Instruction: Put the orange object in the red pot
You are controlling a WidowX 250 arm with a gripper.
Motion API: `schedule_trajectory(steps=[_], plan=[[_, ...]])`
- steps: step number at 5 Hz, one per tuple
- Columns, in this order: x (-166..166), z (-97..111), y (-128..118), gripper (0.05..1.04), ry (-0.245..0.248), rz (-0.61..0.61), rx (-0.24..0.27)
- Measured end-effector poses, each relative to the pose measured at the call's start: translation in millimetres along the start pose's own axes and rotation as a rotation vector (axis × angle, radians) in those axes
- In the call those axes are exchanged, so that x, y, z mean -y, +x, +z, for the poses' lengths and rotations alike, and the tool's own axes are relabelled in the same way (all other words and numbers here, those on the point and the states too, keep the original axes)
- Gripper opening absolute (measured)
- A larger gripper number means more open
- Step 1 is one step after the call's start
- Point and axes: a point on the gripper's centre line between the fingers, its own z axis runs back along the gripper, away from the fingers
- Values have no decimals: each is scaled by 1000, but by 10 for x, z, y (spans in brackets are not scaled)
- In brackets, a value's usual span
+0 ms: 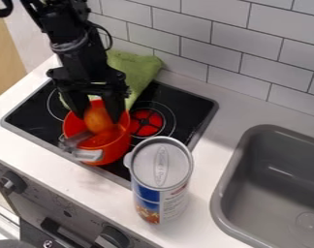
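Camera view: found the rounded orange object (pixel 98 120) in the mouth of the deep red pot (pixel 120 147), on the left of the black glass stove top (pixel 38 110), apparently pinched between the fingers (pixel 116 109) of the black gripper (pixel 99 117). Looked smooth and perhaps a little slippery, probably light and fairly firm; seemed best gripped across the widest part, with modest, even pressure from opposite sides. Called for a low, gentle release clear of the rim, lest a knock tip the pot.
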Motion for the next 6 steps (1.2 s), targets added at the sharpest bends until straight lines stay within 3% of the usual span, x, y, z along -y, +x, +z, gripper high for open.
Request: schedule_trajectory(steps=[1,2,3,6], plan=[[-10,-16,8,1000,-15,15,24],[-51,48,33,999,-26,16,16],[-177,94,62,999,-15,-10,38],[-801,251,423,999,117,-73,249]])
